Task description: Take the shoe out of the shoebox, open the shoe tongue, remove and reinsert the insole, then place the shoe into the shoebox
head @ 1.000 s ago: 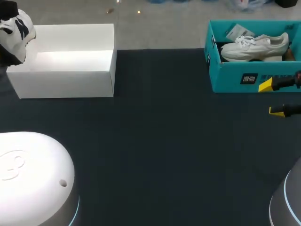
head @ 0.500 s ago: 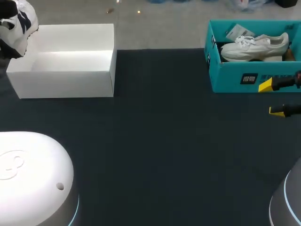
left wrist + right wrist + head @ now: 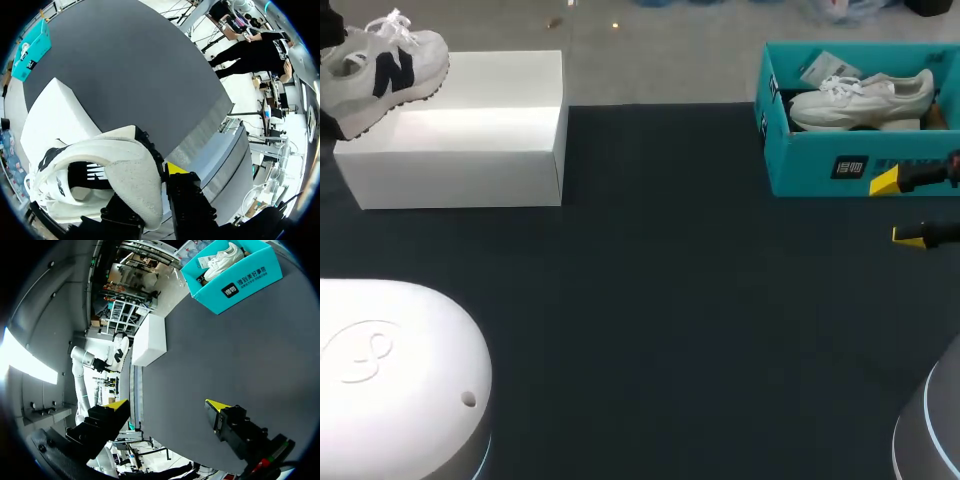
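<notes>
A white sneaker (image 3: pixel 385 65) with a dark side logo hangs over the left end of the open white shoebox (image 3: pixel 470 150), its side turned to the head view. In the left wrist view my left gripper (image 3: pixel 147 182) is shut on the sneaker (image 3: pixel 100 170) at its heel; one yellow fingertip (image 3: pixel 175 167) shows and the shoe hides the other. The white shoebox (image 3: pixel 55 115) lies beyond it. My right gripper (image 3: pixel 902 208) stands open and empty low in front of the teal box (image 3: pixel 820 160). The right wrist view shows that gripper (image 3: pixel 167 405) with nothing between its fingers.
The teal box (image 3: pixel 235 282) at the back right holds another white shoe (image 3: pixel 860 98) and a paper tag. My left arm's white housing (image 3: pixel 390 380) fills the near left corner. My right arm's housing (image 3: pixel 932 430) sits at the near right. Dark table (image 3: pixel 660 300) between.
The sneaker in my left gripper has swung from heel-on to side-on and shifted right, over the white box's left end. The right arm has not moved.
</notes>
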Controlling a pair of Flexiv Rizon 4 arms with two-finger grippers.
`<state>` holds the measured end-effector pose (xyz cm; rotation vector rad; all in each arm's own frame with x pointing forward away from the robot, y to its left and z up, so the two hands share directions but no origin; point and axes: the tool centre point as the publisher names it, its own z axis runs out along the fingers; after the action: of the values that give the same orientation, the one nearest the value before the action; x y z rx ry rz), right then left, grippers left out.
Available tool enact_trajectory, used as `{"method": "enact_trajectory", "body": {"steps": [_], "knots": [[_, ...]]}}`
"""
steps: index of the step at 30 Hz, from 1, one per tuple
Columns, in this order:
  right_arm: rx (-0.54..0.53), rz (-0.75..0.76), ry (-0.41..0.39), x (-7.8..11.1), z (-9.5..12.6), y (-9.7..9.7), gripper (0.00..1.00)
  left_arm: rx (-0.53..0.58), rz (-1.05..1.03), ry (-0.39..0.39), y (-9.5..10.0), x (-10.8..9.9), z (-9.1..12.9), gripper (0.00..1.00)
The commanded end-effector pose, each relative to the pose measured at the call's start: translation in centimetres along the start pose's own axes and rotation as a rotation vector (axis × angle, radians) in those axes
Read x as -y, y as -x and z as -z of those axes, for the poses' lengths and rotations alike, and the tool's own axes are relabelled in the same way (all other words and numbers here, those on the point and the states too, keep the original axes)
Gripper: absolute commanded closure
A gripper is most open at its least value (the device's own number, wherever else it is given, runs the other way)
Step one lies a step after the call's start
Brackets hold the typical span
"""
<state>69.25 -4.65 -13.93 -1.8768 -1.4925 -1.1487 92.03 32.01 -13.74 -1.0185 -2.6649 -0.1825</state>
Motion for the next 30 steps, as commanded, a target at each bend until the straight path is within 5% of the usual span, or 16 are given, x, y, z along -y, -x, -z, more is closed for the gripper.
{"method": "enact_trajectory", "body": {"steps": [1,7,9,10,12,15,27,30], "knots": [[0.001,-0.001,0.001,0.1,0.0,0.0,0.00,-0.108,-0.358,0.109,0.0,0.2,0.2,1.00],[0.001,-0.001,0.001,0.1,0.0,0.0,0.00,-0.108,-0.358,0.109,0.0,0.2,0.2,1.00],[0.001,-0.001,0.001,0.1,0.0,0.0,0.00,0.077,-0.481,-0.003,0.5,-0.9,0.1,1.00],[0.001,-0.001,0.001,0.1,0.0,0.0,0.00,0.138,-0.496,0.030,0.7,-1.4,0.2,1.00],[0.001,-0.001,0.001,0.1,0.0,0.0,0.00,0.279,-0.616,-0.028,0.8,-2.2,0.9,1.00],[0.001,-0.001,0.001,0.1,0.0,0.0,0.00,0.335,-0.787,-0.056,1.1,-3.1,2.0,1.00],[0.001,-0.001,0.001,0.1,0.0,0.0,0.00,-0.018,-1.595,-0.120,1.2,-2.6,4.2,1.00],[0.001,-0.001,0.001,0.1,0.0,0.0,0.00,-0.037,-1.630,-0.114,1.0,-2.4,4.1,1.00]]}}
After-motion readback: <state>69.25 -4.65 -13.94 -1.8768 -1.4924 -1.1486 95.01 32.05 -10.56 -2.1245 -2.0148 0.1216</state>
